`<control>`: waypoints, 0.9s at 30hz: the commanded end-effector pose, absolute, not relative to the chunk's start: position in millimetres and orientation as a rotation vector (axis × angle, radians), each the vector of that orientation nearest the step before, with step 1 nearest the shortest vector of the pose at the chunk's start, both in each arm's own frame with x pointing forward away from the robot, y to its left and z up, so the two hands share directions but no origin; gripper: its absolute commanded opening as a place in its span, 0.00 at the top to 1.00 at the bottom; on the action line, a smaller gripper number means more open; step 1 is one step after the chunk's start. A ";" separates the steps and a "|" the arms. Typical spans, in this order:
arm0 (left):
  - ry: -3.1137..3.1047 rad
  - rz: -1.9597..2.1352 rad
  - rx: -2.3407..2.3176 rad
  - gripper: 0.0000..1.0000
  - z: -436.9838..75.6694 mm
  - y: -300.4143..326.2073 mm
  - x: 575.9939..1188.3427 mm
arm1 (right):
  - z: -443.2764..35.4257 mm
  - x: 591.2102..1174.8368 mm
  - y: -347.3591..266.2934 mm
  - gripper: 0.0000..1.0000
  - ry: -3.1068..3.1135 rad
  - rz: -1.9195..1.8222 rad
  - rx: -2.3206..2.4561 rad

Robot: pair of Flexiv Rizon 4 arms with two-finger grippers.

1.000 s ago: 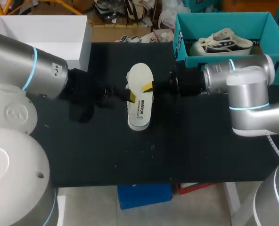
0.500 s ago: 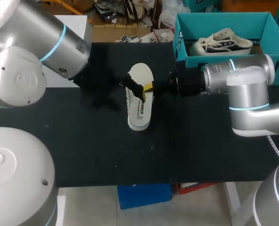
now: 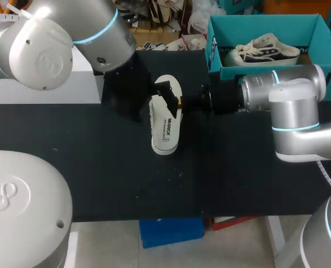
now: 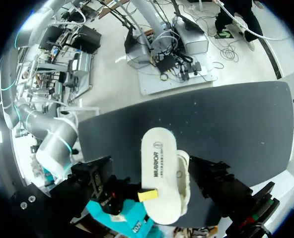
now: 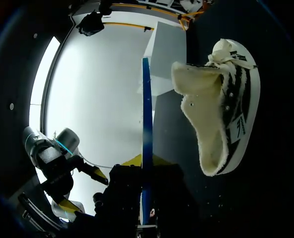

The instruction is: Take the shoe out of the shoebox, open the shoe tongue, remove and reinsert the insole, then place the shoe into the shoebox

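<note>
Shoe (image 3: 165, 125) just beside right gripper (image 3: 178, 102)

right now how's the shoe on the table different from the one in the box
The table shoe lies on the black table; the boxed shoe sits in the teal box. The table shoe stands upright, mostly hidden from above by the pale insole held over it; the boxed shoe shows its laces and upper. Both are pale sneakers with dark stripes.

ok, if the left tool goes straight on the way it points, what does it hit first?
Most likely the pale insole held over the shoe: it fills the middle of the left wrist view, and from above the left tool sits right at it. Gap unclear.
</note>
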State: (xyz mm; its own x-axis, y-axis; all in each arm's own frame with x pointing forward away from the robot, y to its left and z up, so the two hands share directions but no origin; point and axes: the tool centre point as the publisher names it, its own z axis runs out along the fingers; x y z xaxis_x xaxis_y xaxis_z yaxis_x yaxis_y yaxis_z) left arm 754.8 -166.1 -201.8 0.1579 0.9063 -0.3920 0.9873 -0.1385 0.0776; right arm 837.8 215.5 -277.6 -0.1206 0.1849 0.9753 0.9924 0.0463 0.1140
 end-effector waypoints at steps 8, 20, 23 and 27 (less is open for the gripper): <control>1.945 -0.286 2.186 0.00 -210.6 -175.9 757.1 | -277.5 837.8 216.3 1.00 -1.454 -1.173 -1.265; 1.942 -0.243 2.247 0.00 -212.9 -186.3 786.9 | -277.5 837.8 216.3 1.00 -1.454 -1.173 -1.265; 1.936 -0.228 2.253 0.00 -210.7 -187.8 798.8 | -277.5 837.8 216.3 1.00 -1.454 -1.173 -1.265; 1.925 -0.188 2.266 0.00 -207.1 -190.5 820.2 | -277.5 837.8 216.3 1.00 -1.454 -1.173 -1.265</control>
State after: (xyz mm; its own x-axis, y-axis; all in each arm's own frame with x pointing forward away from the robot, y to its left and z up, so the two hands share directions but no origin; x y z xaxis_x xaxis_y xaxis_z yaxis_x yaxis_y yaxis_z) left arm 806.6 -181.9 -208.6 0.1603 0.9598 -0.2305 0.9868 -0.1506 0.0589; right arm 837.6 215.5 -277.8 -0.1209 0.1840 0.9755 0.9924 0.0456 0.1144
